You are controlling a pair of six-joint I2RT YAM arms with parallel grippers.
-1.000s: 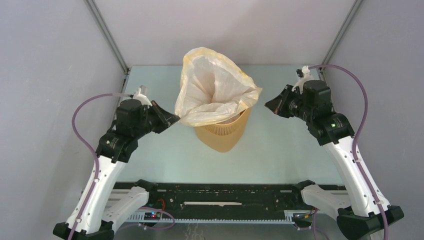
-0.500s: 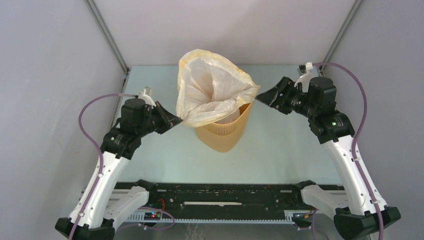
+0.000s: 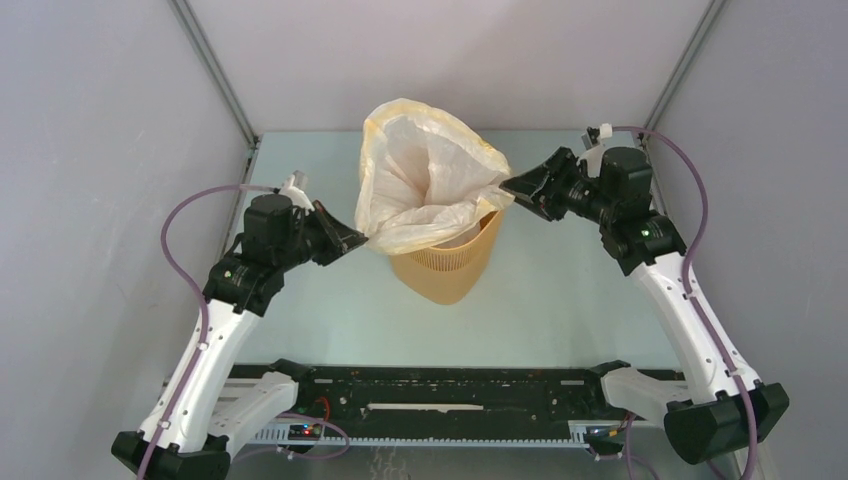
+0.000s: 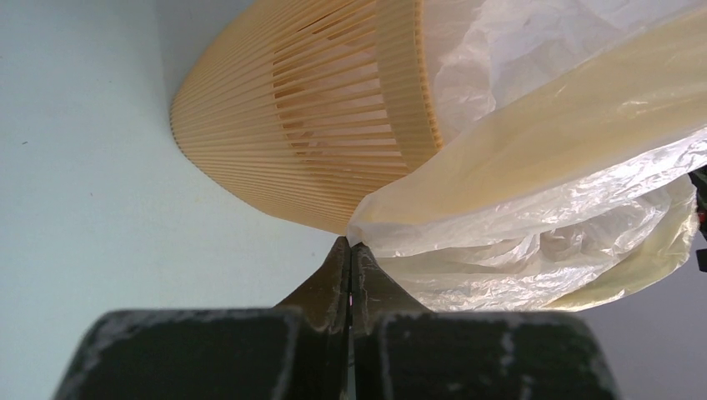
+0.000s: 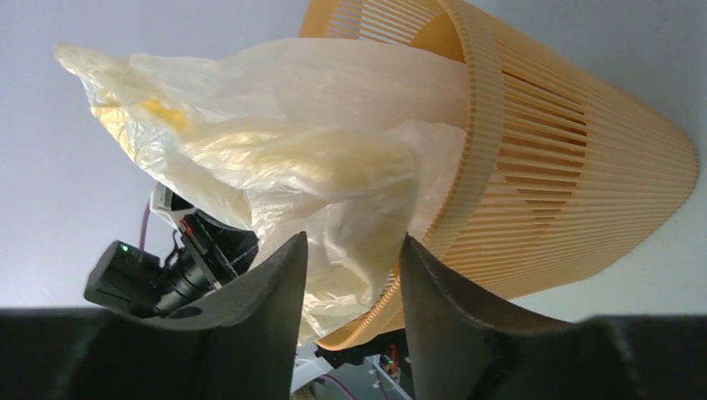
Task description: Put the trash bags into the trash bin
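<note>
The orange-yellow trash bin (image 3: 446,270) stands in the middle of the table. A cream-white trash bag (image 3: 420,180) sits in its mouth and billows wide above the rim. My left gripper (image 3: 357,240) is shut on the bag's left edge; in the left wrist view the jaws (image 4: 350,243) pinch the film beside the bin (image 4: 308,117). My right gripper (image 3: 508,183) is open at the bag's right edge; in the right wrist view its fingers (image 5: 354,250) straddle the bag (image 5: 283,142) and the bin's rim (image 5: 475,125).
Grey walls enclose the pale table (image 3: 560,300) on three sides. A black rail (image 3: 440,385) with wiring runs along the near edge between the arm bases.
My right gripper has moved left up to the bag's right edge. My left gripper has stayed shut on the left edge, shifting slightly.
</note>
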